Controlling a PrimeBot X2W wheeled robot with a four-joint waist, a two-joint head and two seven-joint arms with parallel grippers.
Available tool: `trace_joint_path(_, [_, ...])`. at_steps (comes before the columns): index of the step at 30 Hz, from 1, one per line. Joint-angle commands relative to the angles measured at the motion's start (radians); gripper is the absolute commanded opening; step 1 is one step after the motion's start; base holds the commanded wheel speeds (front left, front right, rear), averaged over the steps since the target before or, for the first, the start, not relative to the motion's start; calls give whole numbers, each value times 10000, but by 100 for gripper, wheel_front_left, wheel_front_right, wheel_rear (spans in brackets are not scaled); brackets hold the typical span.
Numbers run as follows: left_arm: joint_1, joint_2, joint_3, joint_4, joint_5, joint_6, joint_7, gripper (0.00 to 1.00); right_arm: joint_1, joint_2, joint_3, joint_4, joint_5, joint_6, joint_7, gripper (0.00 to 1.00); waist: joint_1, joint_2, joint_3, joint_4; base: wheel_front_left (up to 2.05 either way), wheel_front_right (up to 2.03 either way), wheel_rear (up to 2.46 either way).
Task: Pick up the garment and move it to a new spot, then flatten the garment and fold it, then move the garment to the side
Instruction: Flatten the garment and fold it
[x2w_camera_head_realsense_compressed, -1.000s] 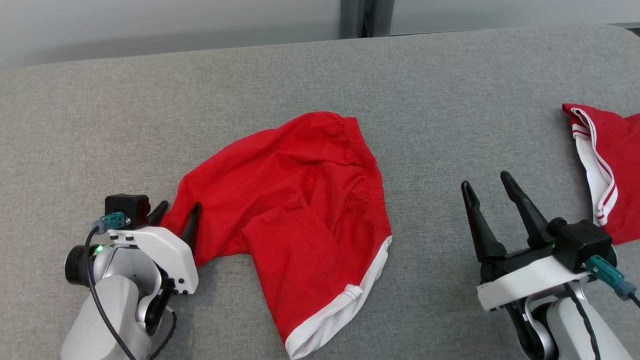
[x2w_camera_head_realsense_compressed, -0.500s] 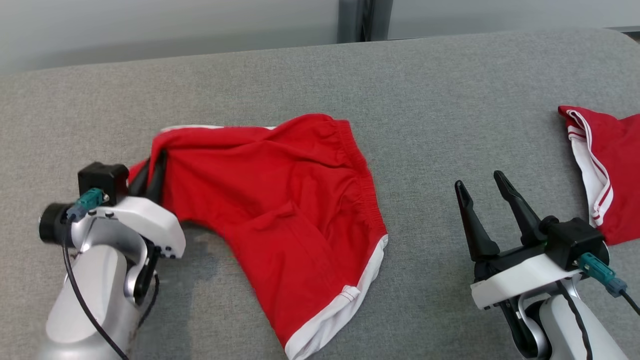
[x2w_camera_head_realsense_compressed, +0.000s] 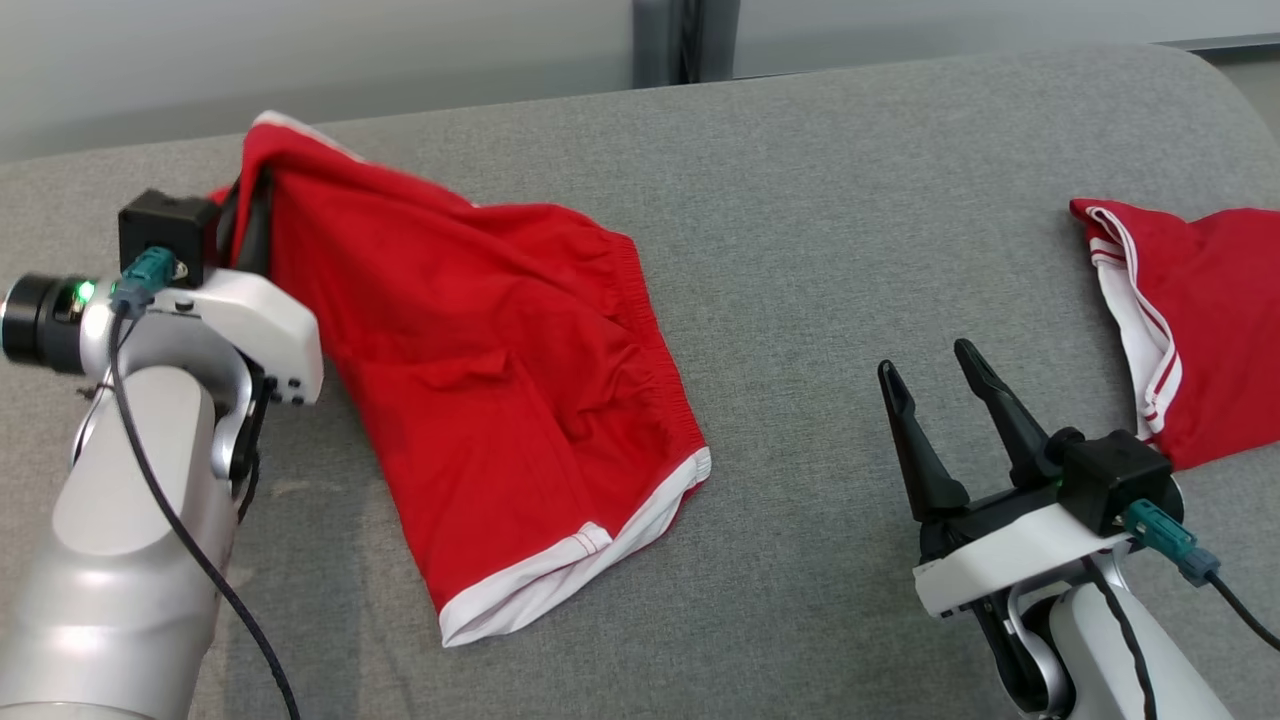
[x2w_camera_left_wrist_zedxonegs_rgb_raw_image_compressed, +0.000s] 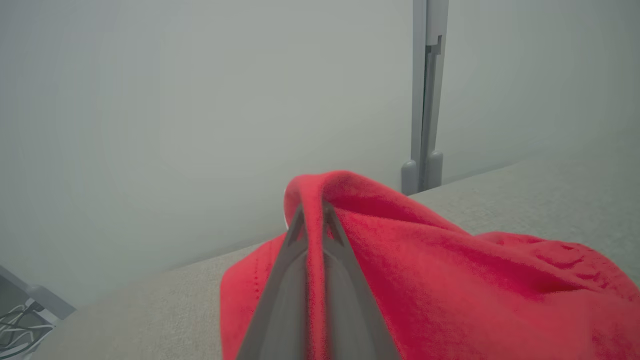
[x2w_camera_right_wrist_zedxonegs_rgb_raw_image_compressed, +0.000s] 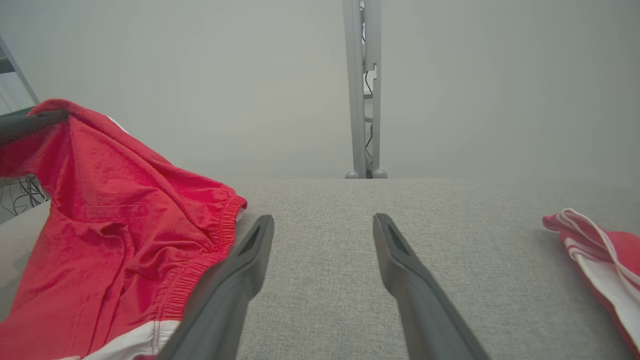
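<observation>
Left gripper (x2w_camera_head_realsense_compressed: 250, 195): fingers together, clamped on a fold of the shorts (x2w_camera_head_realsense_compressed: 480, 380) at one leg edge. In the wrist view I see red cloth pinched between them.
Change: a second ago this gripper stood apart, low on the worktop (x2w_camera_head_realsense_compressed: 820, 200) at that same edge. Now it is closed and raised toward the far left, and the cloth has come up with it.
Shorts: left of centre. The held edge is tented in the air, while the waistband and the white-trimmed near hem lie on the worktop.
Right gripper (x2w_camera_head_realsense_compressed: 925, 357): fingers apart, nothing between them, well apart from the shorts. I see no change in its pose.
Second garment (x2w_camera_head_realsense_compressed: 1210, 320): red and white, at the right edge, untouched.
Camera: the head view has swung slightly, so I discount the sideways shift of the right-hand things.
Step, my reading: the pick has taken and the lift is under way. Laying the shorts back down comes next.
Risk, my reading: a one-edge hold means the trailing half will probably drag and bunch, making the flattening harder.
</observation>
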Motion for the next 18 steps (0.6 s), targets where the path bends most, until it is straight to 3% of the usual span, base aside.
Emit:
trace_joint_path(1, [-73, 86, -150, 502, 102, -113, 265, 100, -134, 28, 17, 82, 35, 1, -62, 100, 0, 0, -45, -81, 0, 0, 0])
trace_joint_path(6, [-371, 63, 93, 1460, -263, -17, -235, 100, -36, 124, -61, 227, 43, 1, -110, 100, 0, 0, -253, 3, 0, 0, 0])
trace_joint_path(10, [-155, -44, 255, 1244, -480, -8, -750, 100, 79, 64, -161, 205, 28, 1, -109, 100, 0, 0, -514, 272, 0, 0, 0])
trace_joint_path(14, [397, -192, 531, 441, -802, 78, -1045, 100, 307, 0, -302, 111, -10, 1, -115, 100, 0, 0, -855, 645, 0, 0, 0])
trace_joint_path(18, [1366, -437, 842, -1229, -1025, 132, -1139, 100, 530, -116, -575, -59, -58, 1, -115, 100, 0, 0, -1199, 1069, 0, 0, 0])
